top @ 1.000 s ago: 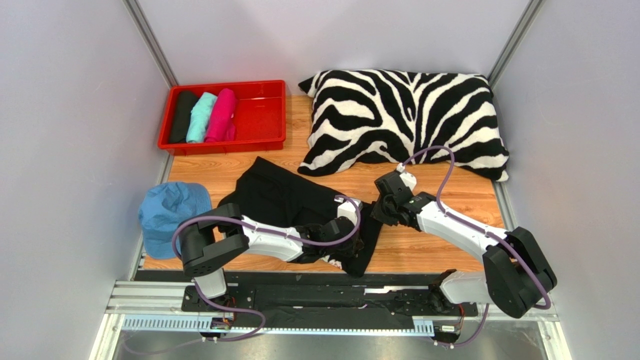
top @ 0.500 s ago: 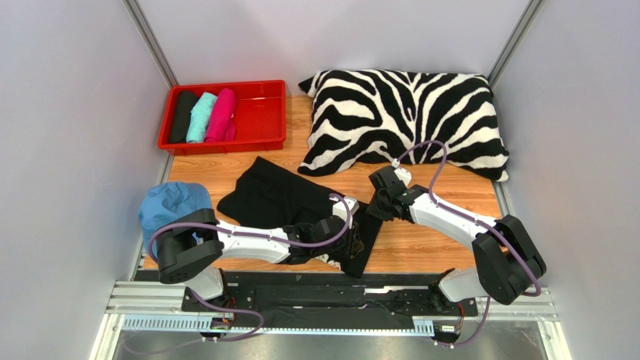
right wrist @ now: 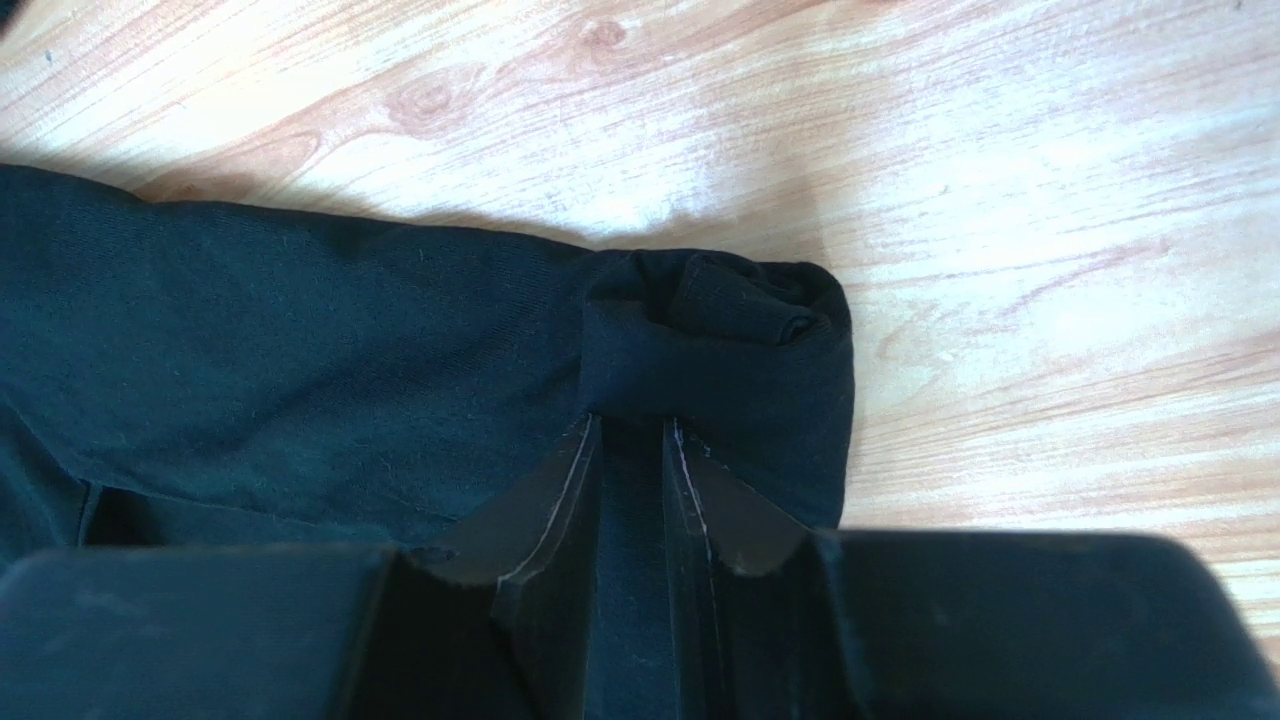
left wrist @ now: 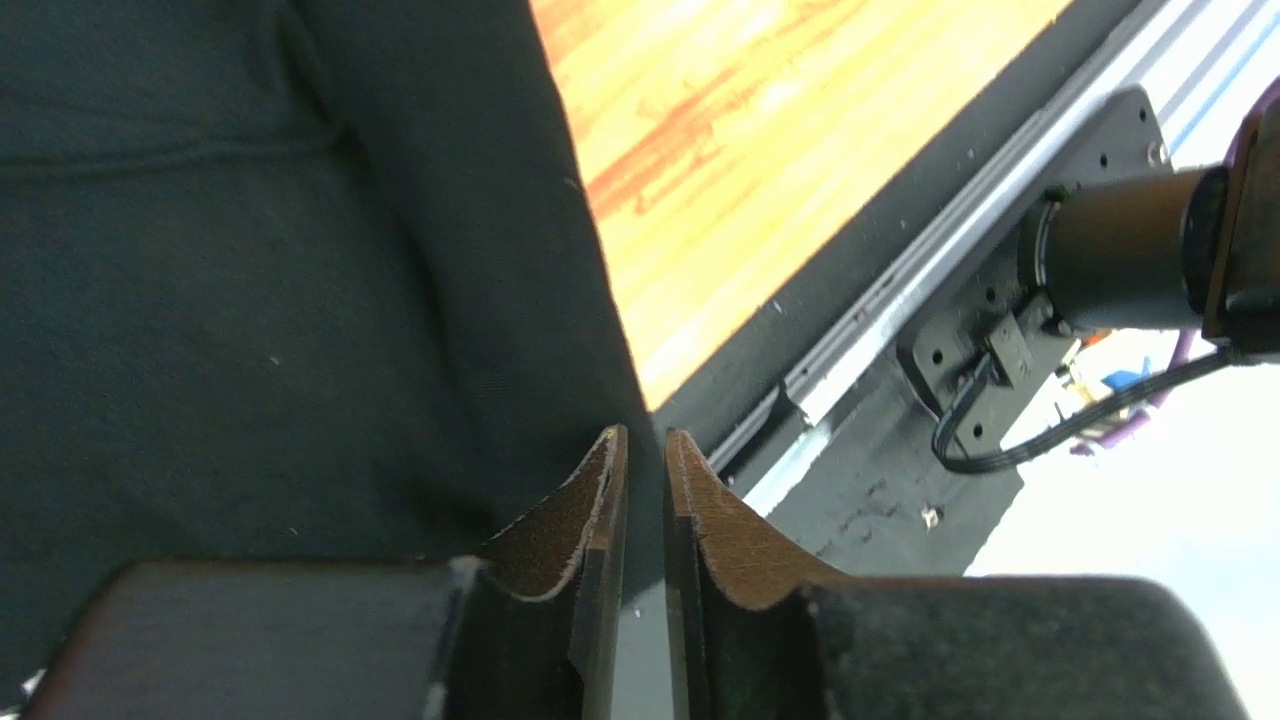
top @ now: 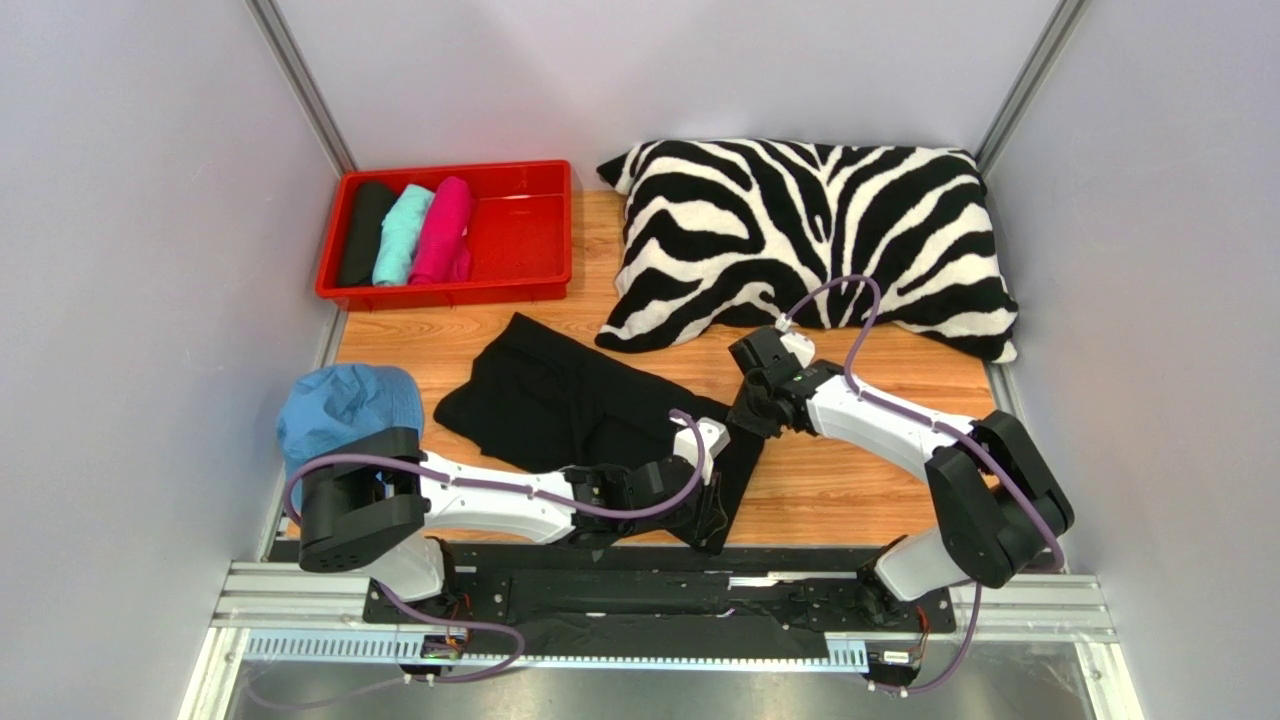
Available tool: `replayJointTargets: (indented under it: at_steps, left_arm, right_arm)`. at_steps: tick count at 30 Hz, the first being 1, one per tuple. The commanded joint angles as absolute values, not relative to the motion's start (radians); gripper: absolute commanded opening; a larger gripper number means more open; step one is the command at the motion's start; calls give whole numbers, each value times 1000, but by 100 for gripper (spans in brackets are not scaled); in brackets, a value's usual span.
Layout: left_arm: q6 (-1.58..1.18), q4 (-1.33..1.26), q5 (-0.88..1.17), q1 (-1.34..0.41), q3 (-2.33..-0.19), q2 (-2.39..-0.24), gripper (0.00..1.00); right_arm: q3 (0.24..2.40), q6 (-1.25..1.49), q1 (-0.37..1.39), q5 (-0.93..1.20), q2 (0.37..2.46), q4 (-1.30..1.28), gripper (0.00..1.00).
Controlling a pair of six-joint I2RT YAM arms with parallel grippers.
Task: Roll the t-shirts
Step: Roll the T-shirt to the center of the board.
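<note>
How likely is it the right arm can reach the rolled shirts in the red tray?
Probably not. The right gripper is clamped on the rolled end of the black t-shirt, and the red tray sits at the far left corner.

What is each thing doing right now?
black t-shirt, laid out, one end rolled
right gripper, shut on black t-shirt
left gripper, almost closed at shirt's edge
three tees, rolled, in red tray
zebra pillow, lying flat
blue cap, lying on the table

Lab test cell: grey partition walls (top: 135,225), aluminium rail (top: 293,597).
</note>
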State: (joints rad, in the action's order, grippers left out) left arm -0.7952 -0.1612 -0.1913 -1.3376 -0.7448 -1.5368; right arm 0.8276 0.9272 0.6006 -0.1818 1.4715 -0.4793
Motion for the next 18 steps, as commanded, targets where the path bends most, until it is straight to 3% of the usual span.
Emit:
replayJointTargets:
  at_steps: [1, 18]
  left_arm:
    - [-808, -153, -196, -1347, -750, -1516, 20]
    - [-916, -123, -259, -1348, -687, -1568, 2]
  right_arm:
    - [874, 942, 598, -206, 1489, -477, 25]
    - [942, 901, 600, -199, 1493, -540, 30]
